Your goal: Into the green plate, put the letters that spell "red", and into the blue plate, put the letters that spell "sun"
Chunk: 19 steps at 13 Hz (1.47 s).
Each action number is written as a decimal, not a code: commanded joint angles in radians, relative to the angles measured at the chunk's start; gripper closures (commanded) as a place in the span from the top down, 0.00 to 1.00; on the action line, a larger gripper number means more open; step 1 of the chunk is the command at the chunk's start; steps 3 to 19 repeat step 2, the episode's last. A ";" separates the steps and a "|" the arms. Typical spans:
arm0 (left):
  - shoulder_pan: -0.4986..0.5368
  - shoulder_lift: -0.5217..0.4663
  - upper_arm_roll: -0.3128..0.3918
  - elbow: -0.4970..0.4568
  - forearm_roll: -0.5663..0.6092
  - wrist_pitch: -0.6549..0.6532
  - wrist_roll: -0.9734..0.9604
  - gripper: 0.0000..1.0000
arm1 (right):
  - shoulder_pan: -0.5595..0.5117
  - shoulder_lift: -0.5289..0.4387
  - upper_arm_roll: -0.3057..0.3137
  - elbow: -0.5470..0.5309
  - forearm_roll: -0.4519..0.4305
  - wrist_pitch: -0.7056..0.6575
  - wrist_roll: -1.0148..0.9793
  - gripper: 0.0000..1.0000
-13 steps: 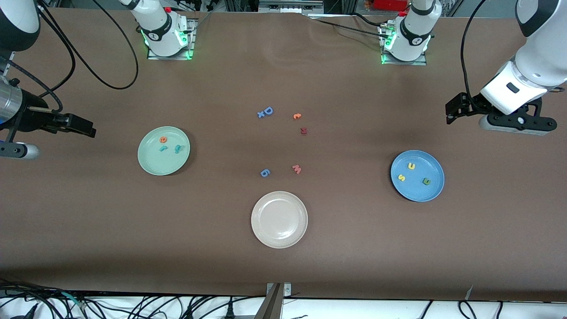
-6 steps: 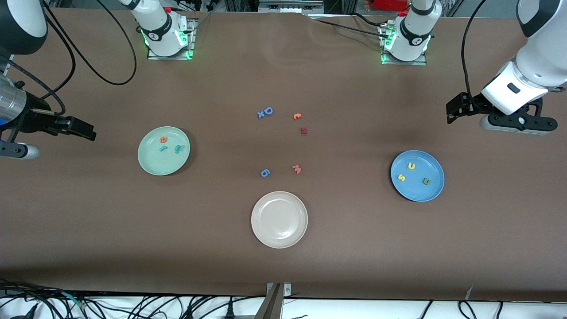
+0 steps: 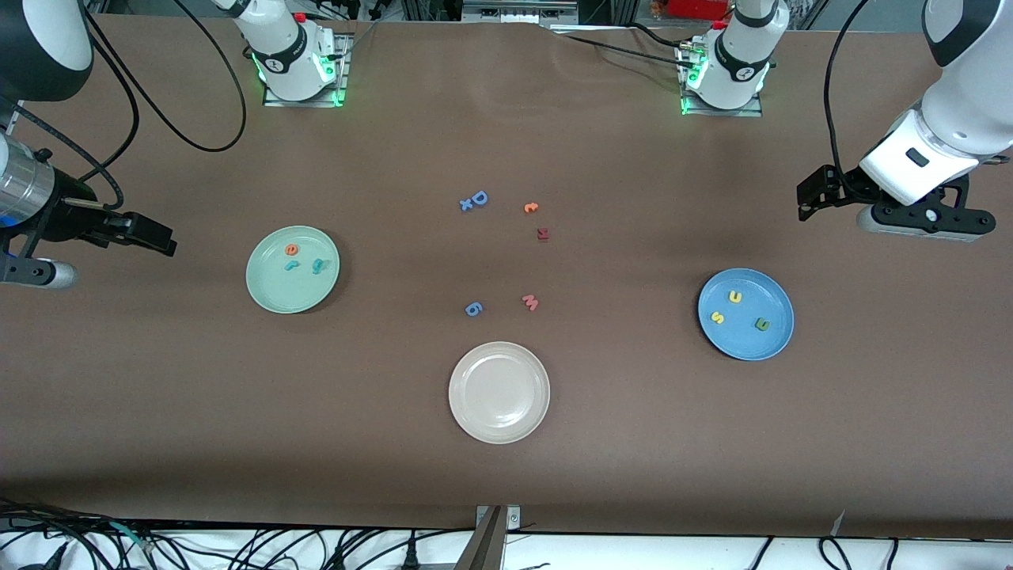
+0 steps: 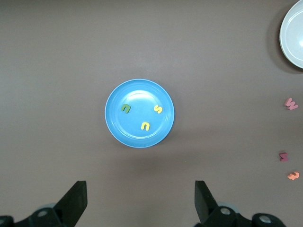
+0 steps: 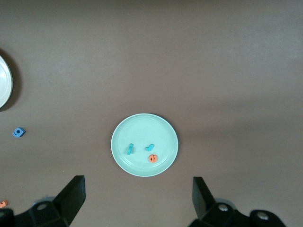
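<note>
We read the sort as done. At the right arm's end our right gripper [image 3: 162,236] hangs w/ jaws wide, nothing held, clear of the green plate [image 3: 265,297], which holds 3 letters: orange e [image 3: 292,249], teal r [image 3: 291,266], teal d [image 3: 318,266]. Mid-table: 6 stray letters [image 3: 475,200] and 1 beige plate [image 3: 467,419], decoys left out. The blue plate [image 3: 772,344] holds 3: s [image 3: 717,317], u [image 3: 735,297], n [image 3: 761,324]. Our left gripper [image 3: 809,203] hangs near it, also wide, empty.
</note>
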<state>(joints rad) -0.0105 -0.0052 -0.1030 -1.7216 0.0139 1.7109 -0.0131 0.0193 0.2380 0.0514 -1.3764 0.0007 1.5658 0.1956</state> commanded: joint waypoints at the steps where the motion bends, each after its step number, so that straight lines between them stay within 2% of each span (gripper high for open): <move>1: 0.000 0.013 0.000 0.030 -0.012 -0.022 0.018 1.00 | 0.007 -0.011 -0.012 -0.030 0.024 0.014 0.013 1.00; 19: 0.000 0.013 0.000 0.031 -0.012 -0.022 0.019 1.00 | 0.007 -0.011 -0.013 -0.030 0.024 0.014 0.013 1.00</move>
